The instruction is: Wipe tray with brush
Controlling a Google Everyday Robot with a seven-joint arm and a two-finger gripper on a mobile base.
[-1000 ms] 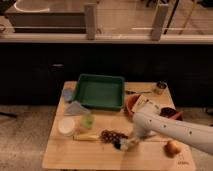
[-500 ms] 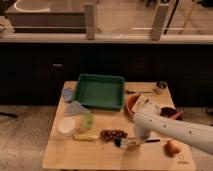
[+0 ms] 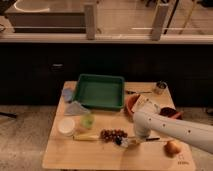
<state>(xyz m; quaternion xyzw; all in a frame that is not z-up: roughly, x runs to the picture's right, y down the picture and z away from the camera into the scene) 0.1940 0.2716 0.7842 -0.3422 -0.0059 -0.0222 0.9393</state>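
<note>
- Wooden table (image 3: 55, 159): all the work happens on it. The front edge is close to the pick spot, so don't drag anything toward the front.
- White arm (image 3: 167, 130): it comes in low from the right across the front of the table. On the swing, the elbow side is close to the brown bowls (image 3: 132, 103) and the orange fruit (image 3: 173, 148).
- Green tray (image 3: 100, 91): it sits at the back centre, well apart from the gripper, flat and with nothing in it. Its raised rim means the brush must go over the rim and then down.
- Grey cloth (image 3: 76, 108), white tub (image 3: 66, 126) and small green cup (image 3: 88, 120): they crowd the space front left of the tray, so avoid that side.
- Dark grape cluster (image 3: 112, 134): it is just beside the pick spot, between the gripper and the tray, so lift before moving back.
- Gripper (image 3: 138, 137): it is down at the front of the table, closed, apparently clamped on the brush handle.
- Brush (image 3: 120, 142): it lies near the front edge, dark head to the left and thin handle running right under the gripper.
- Step, as I judge it, is grasp then lift. Go straight up first, check that the brush comes along, and keep the bristles pointing down.
- The best lane looks like the bare strip between the grapes and the bowls, straight back to the near rim of the tray.
</note>
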